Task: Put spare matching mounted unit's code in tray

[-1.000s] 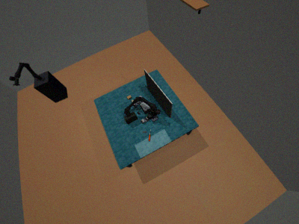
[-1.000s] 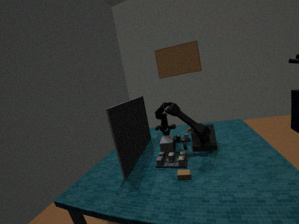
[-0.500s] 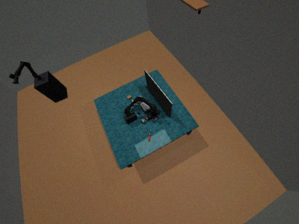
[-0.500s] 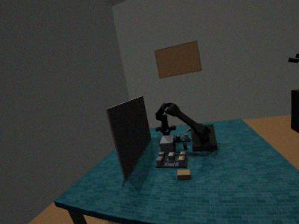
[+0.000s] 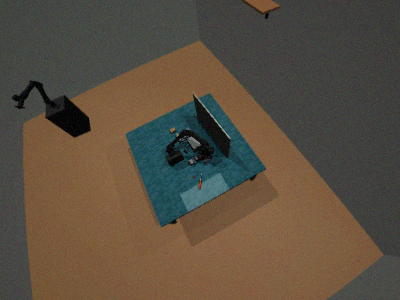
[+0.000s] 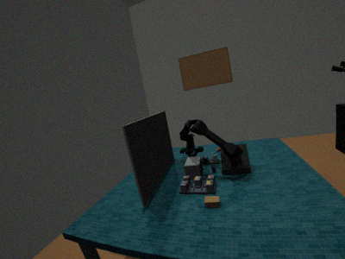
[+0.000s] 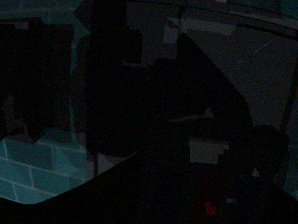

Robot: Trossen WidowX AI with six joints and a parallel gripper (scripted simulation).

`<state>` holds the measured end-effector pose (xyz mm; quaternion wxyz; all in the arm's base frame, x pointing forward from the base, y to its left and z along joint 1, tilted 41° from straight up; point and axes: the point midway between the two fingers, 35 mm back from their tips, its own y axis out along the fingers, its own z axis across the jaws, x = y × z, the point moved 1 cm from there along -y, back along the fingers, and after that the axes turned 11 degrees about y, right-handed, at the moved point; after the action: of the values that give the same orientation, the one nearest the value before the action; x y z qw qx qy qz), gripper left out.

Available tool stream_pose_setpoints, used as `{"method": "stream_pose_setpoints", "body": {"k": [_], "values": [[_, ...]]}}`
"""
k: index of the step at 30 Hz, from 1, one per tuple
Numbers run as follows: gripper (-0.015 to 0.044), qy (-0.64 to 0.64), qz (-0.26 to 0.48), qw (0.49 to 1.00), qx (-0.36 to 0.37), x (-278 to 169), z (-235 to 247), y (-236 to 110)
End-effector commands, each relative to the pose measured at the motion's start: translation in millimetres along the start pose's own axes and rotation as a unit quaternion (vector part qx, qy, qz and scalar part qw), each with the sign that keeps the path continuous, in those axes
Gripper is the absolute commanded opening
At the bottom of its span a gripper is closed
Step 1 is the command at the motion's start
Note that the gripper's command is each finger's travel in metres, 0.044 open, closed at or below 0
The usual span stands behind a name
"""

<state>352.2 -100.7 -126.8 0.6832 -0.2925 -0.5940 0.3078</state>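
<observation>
My gripper (image 6: 191, 153) is shut on a dark spare unit, beyond and just above a grey box-like thing (image 6: 193, 166) (image 5: 193, 143). In the wrist view the held spare unit (image 7: 204, 181) is very dark, with a pale patch and a small red spot; no code is readable. Several spares with coloured labels stand in a dark rack (image 6: 197, 192) in front of the grey box. A small fixture (image 6: 211, 161) with a pale part stands between the box and the arm's base; I cannot tell whether it bears the mounted unit. I cannot make out the tray for certain.
A tall dark panel (image 6: 150, 157) (image 5: 212, 125) stands upright beside the work area. A tan block (image 6: 212, 202) (image 5: 173, 130) lies near the rack. An orange-handled tool (image 5: 200, 184) lies at a pale mat (image 5: 215, 187). The arm's base (image 6: 241, 166) stands beside the fixture.
</observation>
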Motion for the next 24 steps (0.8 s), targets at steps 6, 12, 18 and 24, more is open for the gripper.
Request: {"method": "stream_pose_setpoints", "body": {"k": [6, 12, 18, 24], "values": [[0.0131, 0.0, 0.0, 1.0, 0.0, 0.1, 0.2, 0.7], [0.0289, 0.0, 0.0, 1.0, 0.0, 0.1, 0.2, 0.7], [0.044, 0.0, 0.0, 1.0, 0.0, -0.1, -0.2, -1.6], [0.044, 0.002, 0.0, 1.0, 0.0, -1.6, -1.8, -84.1]]}}
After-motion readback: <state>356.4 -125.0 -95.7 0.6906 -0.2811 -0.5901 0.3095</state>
